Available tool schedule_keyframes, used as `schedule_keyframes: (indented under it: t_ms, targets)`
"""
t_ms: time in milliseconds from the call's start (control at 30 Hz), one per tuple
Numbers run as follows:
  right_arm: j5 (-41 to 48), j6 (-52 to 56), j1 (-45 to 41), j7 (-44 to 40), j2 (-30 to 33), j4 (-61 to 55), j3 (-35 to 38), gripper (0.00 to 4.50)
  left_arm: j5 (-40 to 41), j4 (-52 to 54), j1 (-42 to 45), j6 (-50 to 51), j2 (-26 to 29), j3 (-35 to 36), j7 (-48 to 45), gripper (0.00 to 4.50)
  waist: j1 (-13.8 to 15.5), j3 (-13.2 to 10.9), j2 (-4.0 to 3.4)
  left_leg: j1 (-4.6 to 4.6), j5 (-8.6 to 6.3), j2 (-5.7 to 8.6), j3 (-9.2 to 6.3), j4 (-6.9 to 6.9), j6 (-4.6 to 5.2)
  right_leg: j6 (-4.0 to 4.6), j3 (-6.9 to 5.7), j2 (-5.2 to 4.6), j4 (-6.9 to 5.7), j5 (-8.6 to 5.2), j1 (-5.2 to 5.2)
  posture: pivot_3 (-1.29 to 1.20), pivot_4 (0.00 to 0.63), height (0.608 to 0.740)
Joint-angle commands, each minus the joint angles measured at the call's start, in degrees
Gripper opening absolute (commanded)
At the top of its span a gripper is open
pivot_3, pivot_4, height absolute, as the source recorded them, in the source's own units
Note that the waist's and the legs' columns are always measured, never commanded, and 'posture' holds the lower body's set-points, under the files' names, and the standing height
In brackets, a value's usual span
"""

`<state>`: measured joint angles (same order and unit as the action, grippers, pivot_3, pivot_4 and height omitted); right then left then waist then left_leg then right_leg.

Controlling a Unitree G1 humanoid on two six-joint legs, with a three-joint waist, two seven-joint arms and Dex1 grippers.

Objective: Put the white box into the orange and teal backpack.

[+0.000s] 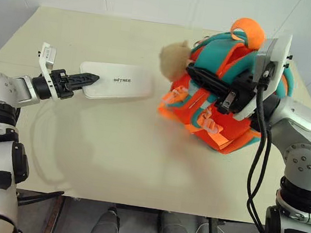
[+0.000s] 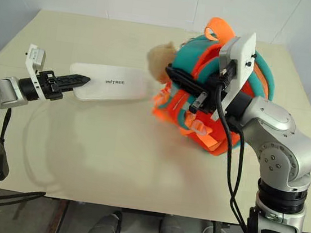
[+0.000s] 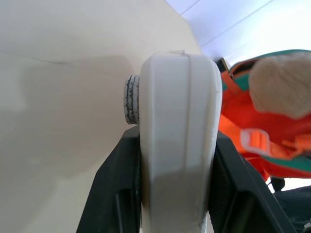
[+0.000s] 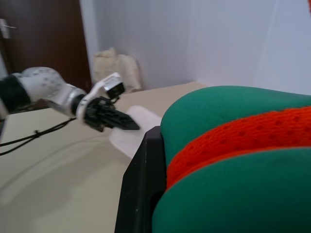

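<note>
The white box is a flat case with dark lettering, held level above the table with its shadow below it. My left gripper is shut on its left end; in the left wrist view the box sits clamped between both black fingers. The orange and teal backpack stands tilted at the right, with a tan plush toy on its left side. My right gripper is shut on the backpack's teal padded edge, pointing left toward the box.
The beige table has open room along its front. Its near edge runs across the bottom of the eye views. Black cables hang from my right arm. A dark door stands beyond the table.
</note>
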<state>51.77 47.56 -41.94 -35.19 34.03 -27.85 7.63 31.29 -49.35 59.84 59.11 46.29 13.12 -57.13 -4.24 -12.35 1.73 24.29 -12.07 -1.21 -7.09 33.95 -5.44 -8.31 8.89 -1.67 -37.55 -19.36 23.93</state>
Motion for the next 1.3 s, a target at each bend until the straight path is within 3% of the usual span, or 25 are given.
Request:
schedule_keyframes:
  t_ms: [33, 433, 633, 800, 1033, 1300]
  targets:
    - [6.6, 1.1, 1.1, -2.9, 2.9, -5.1, 3.5, 0.00, -0.8, -0.9, 2.7, -2.4, 1.9, 1.0, -2.1, 1.30, 0.3, 0.0, 0.00, 0.00, 0.00, 0.00, -0.02, 0.01, 0.00, 0.02, -0.03, 0.00, 0.01, -0.01, 0.00, 0.00, 0.150, 0.740]
    - [18.6, 2.0, 10.8, -11.2, 15.8, -10.4, 9.7, 0.00, -4.2, -3.8, 5.1, -6.8, 3.0, -0.4, -7.9, 1.30, 1.0, 0.0, 0.01, -0.04, 0.01, 0.01, -0.05, 0.16, 0.01, 0.02, -0.06, 0.03, -0.09, -0.02, -0.08, 0.00, 0.150, 0.740]
    - [17.7, -0.7, 13.3, -17.4, 20.2, -9.6, 12.5, 0.00, -4.8, -2.7, 6.8, -8.6, 3.3, -1.2, -12.3, 1.30, 1.0, 0.0, 0.01, -0.04, 0.01, 0.00, -0.07, 0.17, 0.02, 0.02, -0.08, 0.05, -0.08, -0.02, -0.09, 0.00, 0.150, 0.740]
    - [12.5, -4.4, 19.1, -22.2, 20.9, -8.3, 13.6, 0.00, -1.9, 1.3, 4.8, -15.4, 2.4, 2.3, -17.6, 1.30, 1.1, 0.0, 0.02, -0.04, 0.01, 0.00, -0.07, 0.17, 0.02, 0.01, -0.09, 0.05, -0.05, -0.03, -0.13, 0.00, 0.150, 0.740]
    - [7.0, -8.0, 22.1, -22.0, 19.6, -6.1, 12.2, 0.00, 6.6, 10.0, 0.8, -21.1, -0.2, 11.0, -23.6, 1.30, 1.1, 0.0, 0.02, -0.15, 0.02, -0.01, -0.08, 0.36, 0.02, 0.01, -0.10, 0.05, -0.19, -0.03, -0.25, 0.00, 0.150, 0.740]
    - [5.6, -9.1, 22.2, -21.1, 18.0, -5.2, 11.0, 0.00, 7.6, 17.3, -2.3, -19.6, -0.6, 7.6, -28.5, 1.30, 1.1, 0.0, 0.01, -0.16, 0.01, 0.01, -0.10, 0.69, 0.03, -0.06, -0.11, 0.05, -0.25, 0.02, -0.42, 0.00, 0.150, 0.740]
